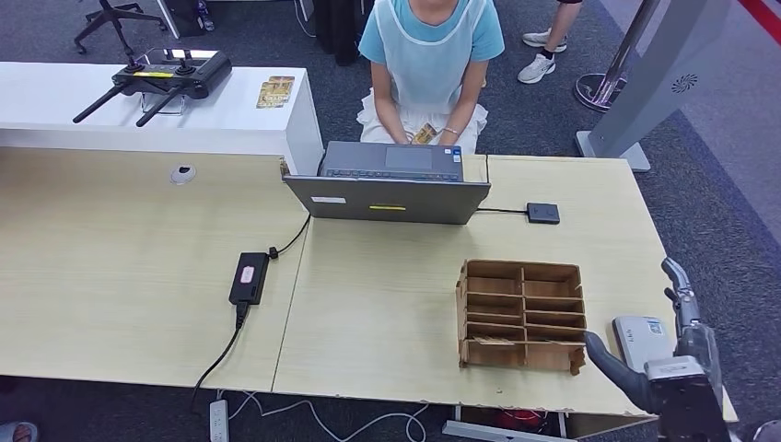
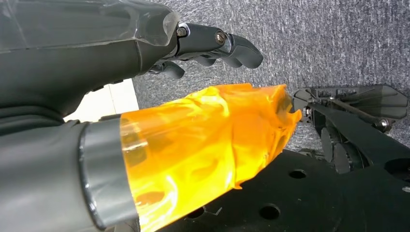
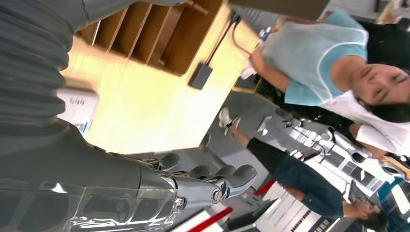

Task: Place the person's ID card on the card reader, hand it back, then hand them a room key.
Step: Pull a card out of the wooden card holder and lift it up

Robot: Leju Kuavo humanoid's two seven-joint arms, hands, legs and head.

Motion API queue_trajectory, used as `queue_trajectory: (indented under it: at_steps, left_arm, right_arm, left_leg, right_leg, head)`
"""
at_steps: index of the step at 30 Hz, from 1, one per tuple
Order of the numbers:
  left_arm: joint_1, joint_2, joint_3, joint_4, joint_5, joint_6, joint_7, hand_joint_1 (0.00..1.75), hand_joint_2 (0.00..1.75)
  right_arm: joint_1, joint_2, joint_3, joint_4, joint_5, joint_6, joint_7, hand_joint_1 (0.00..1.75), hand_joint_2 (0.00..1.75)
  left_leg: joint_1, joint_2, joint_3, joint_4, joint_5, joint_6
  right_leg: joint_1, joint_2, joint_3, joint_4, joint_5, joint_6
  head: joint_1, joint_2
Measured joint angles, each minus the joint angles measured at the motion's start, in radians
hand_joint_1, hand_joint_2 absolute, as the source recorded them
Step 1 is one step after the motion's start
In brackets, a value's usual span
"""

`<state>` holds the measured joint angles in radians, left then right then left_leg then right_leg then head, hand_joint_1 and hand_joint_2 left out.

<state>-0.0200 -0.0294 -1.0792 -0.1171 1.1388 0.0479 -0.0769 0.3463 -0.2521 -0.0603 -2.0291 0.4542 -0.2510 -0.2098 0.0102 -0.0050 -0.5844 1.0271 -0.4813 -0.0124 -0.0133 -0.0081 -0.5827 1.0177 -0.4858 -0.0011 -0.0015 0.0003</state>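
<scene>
- The right hand point(image 1: 670, 354) is up at the near right corner of the head view. Its thumb sticks out to the side and its fingers point(image 1: 679, 280) point forward, away from the robot.
- In the right wrist view, the right hand's fingers point(image 3: 212, 181) are a little bent and hold nothing.
- The left hand point(image 2: 145, 72) hangs down low. Its dark fingers point(image 2: 220, 46) bend a little and hold nothing. Its thumb point(image 2: 203, 150) is wrapped in shiny orange film.

Laptop point(image 1: 391, 187) at table's point(image 1: 120, 276) far edge, wooden organizer point(image 1: 522, 315) nearer, card reader point(image 1: 542, 213) right of laptop
</scene>
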Motion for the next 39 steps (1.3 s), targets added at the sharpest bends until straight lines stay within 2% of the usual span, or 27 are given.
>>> queue_trajectory:
  at_steps: [11,20,29,39]
  left_arm:
    - [0.000,0.001,0.000,0.004,0.008,-0.006,0.006,0.00,0.00]
    - [-0.001,0.002,-0.002,0.004,0.008,-0.006,0.021,0.00,0.00]
    - [-0.001,0.002,-0.003,0.004,0.008,-0.006,0.022,0.00,0.00]
    - [-0.003,0.003,-0.013,0.004,0.005,-0.005,0.039,0.00,0.00]
  right_arm:
    - [0.041,-0.157,0.063,0.001,0.363,-0.091,0.210,0.00,1.75]
    - [0.046,-0.257,0.117,0.006,0.523,-0.087,0.336,0.00,1.75]
    - [0.039,-0.315,0.161,0.017,0.586,-0.067,0.378,0.00,1.75]
    - [-0.056,-0.345,0.264,0.062,0.700,0.006,0.425,0.00,1.75]
  left_leg:
    - [0.000,0.000,0.000,0.000,0.000,0.000]
    - [0.000,0.000,0.000,0.000,0.000,0.000]
    - [0.000,0.000,0.000,0.000,0.000,0.000]
    - [0.000,0.001,0.001,0.000,0.000,0.000]
  right_leg:
    - [0.000,0.000,0.000,0.000,0.000,0.000]
    - [0.000,0.000,0.000,0.000,0.000,0.000]
    - [0.000,0.000,0.000,0.000,0.000,0.000]
    - [0.000,0.001,0.000,0.000,0.000,0.000]
  head:
    - [0.000,0.000]
    - [0.000,0.000]
    - [0.000,0.000]
    - [0.000,0.000]
